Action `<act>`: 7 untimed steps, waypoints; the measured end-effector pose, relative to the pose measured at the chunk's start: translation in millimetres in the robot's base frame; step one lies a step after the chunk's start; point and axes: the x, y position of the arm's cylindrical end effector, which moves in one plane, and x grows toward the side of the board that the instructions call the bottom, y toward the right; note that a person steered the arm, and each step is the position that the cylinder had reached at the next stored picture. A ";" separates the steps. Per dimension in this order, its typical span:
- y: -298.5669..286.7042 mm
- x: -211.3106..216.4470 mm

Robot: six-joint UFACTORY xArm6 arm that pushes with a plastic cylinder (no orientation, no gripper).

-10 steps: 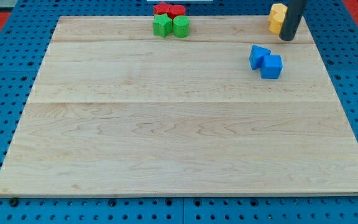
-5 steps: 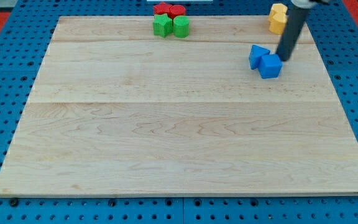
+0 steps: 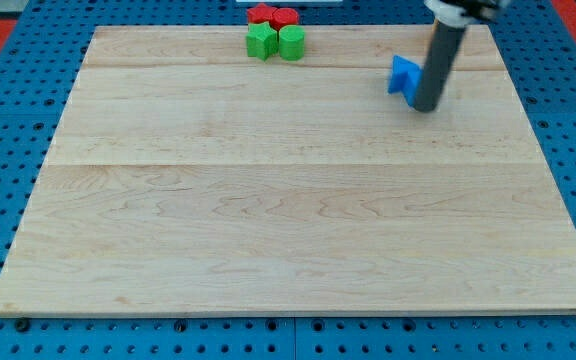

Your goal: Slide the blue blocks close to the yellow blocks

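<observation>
two blue blocks (image 3: 402,77) visible, two green (image 3: 276,42)

A: Where do things sit on the desk (image 3: 268,220)?

B: My tip (image 3: 424,108) rests toward the view's upper right, touching the blue block (image 3: 402,77) just to its left; the rod hides whatever lies behind it.

A: And the rest?

B: At the top edge, left of centre, a green star (image 3: 262,41) and a green cylinder (image 3: 291,42) sit side by side, with two red blocks (image 3: 272,15) touching them just above.
</observation>
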 end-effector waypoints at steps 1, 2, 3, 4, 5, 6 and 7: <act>-8.5 -24.0; -8.9 -19.6; -11.3 -49.3; -13.5 -62.2; -41.1 -37.9; -71.8 -54.7; -39.4 -107.1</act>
